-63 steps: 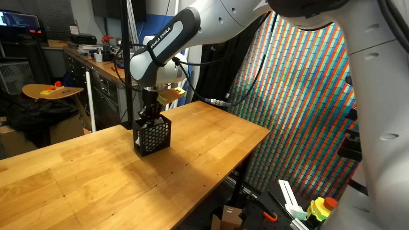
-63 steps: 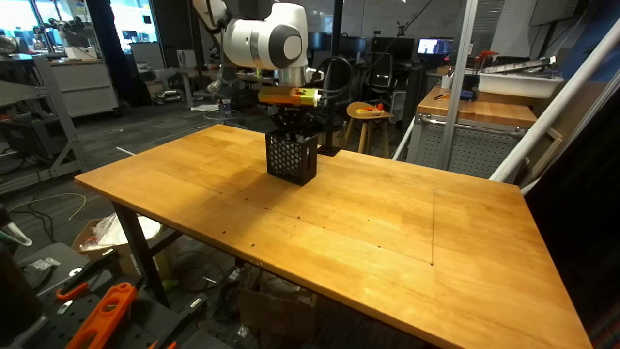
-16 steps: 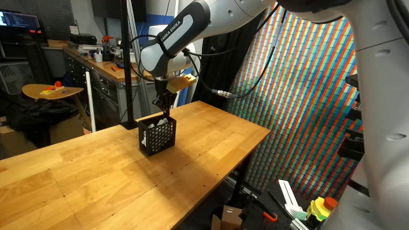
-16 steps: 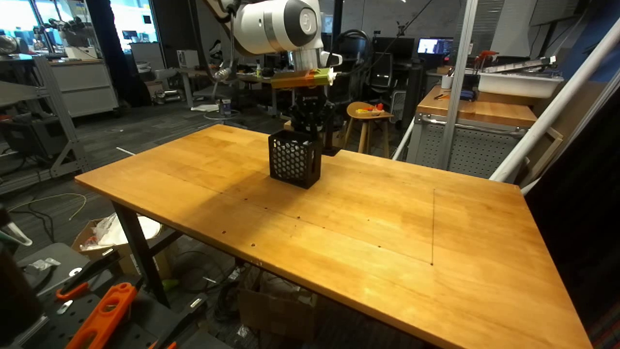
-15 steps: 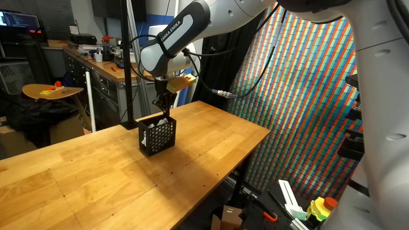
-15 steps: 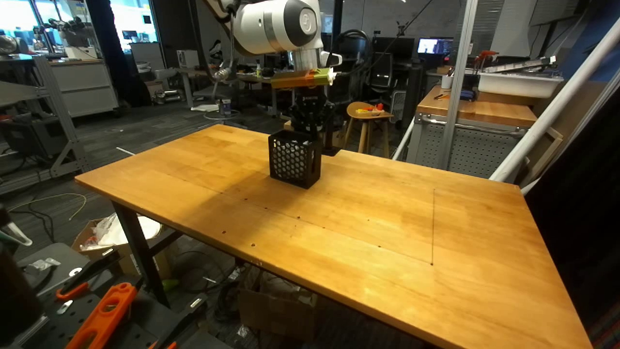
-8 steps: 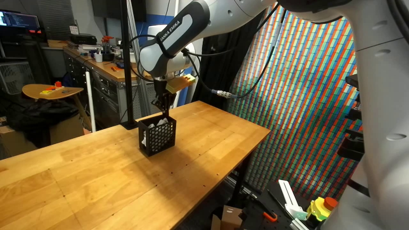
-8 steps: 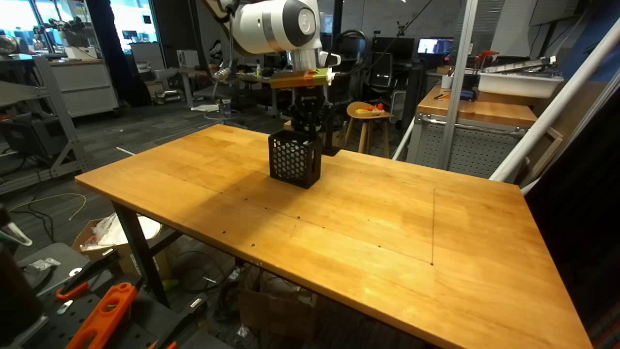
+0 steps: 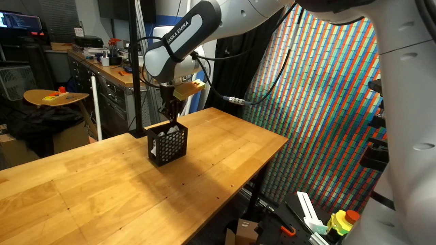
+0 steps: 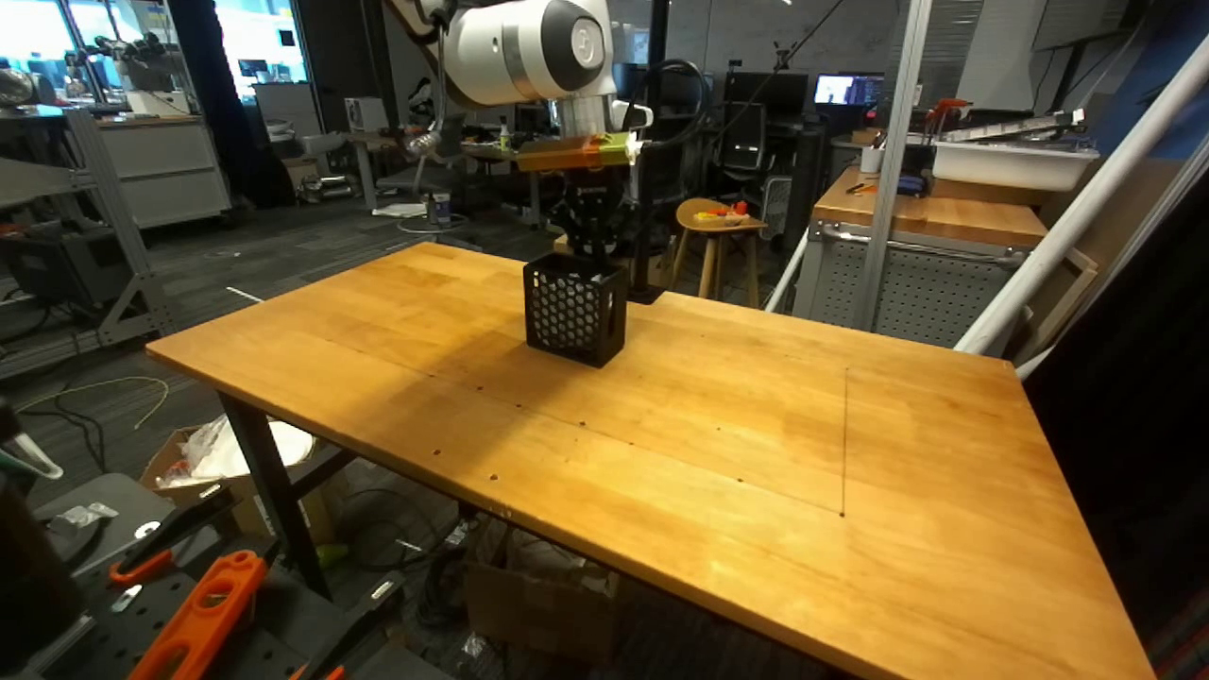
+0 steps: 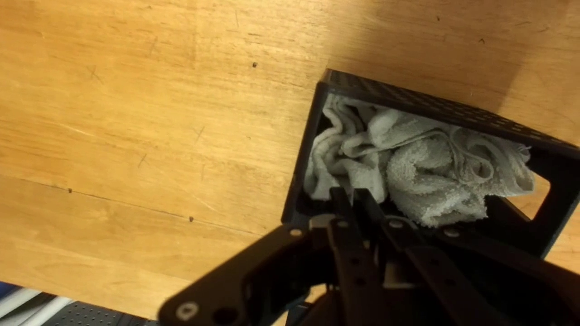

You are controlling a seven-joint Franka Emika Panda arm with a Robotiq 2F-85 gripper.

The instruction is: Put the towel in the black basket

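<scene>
The black basket with honeycomb walls stands upright on the wooden table in both exterior views [image 9: 167,146] [image 10: 571,312] and the wrist view [image 11: 435,108]. A grey-white towel [image 11: 426,172] lies crumpled inside it in two lumps; whether it is one cloth I cannot tell. It also shows inside the rim in an exterior view [image 9: 173,130]. My gripper [image 11: 349,192] points down at one end of the basket's mouth, its tips about at rim height [image 9: 173,121] [image 10: 597,257]. The fingers are nearly together, with a thin slit and nothing visibly held. The left lump lies below the tips.
The wooden table [image 10: 737,406] extends around the basket. A black upright pole [image 9: 135,78] stands at the table edge close to the basket and arm. A cable [image 9: 235,100] hangs from the arm. A white tube [image 10: 1086,198] leans beyond the table.
Some four seconds ago my gripper was down inside the basket; it has risen, and the basket has shifted slightly. Over the last second the gripper has moved slightly left in both exterior views.
</scene>
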